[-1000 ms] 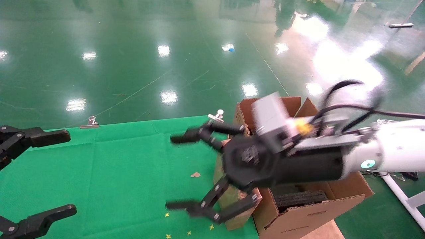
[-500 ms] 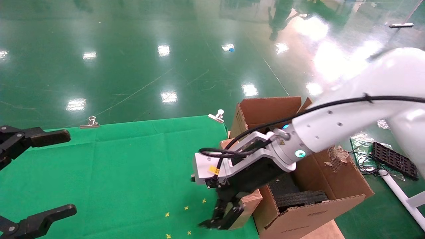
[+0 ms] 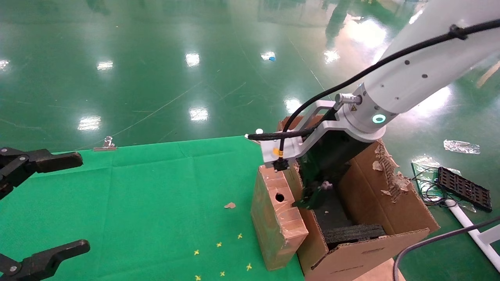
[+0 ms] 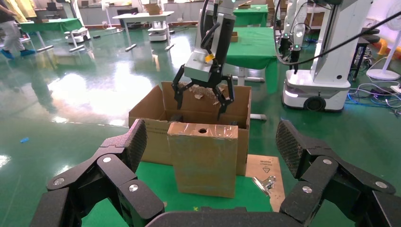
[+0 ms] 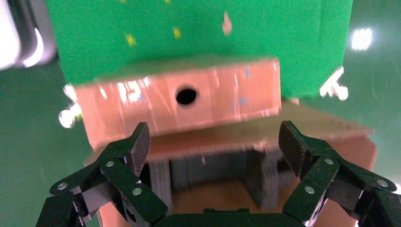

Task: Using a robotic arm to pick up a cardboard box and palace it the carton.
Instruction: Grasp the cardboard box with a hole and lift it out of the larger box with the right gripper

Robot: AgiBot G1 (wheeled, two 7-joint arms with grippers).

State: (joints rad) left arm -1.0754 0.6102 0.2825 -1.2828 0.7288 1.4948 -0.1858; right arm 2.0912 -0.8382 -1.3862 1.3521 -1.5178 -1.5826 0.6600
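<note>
A robotics lab or factory hall. A glossy green floor [image 3: 164,70] reflects ceiling lights. Across the hall stand more worktops draped in green cloth [image 4: 255,45], white wheeled robot bases [image 4: 314,87] with cables, and small carts [image 4: 78,34]. A person [image 4: 8,26] stands far off.

Glossy brown cardboard box [image 3: 278,218] (dark round hole), duller brown carton [image 3: 394,207] lined black, green cloth [image 3: 148,203] flecked yellow, white robotic arm [image 3: 414,74] ringed cyan.
</note>
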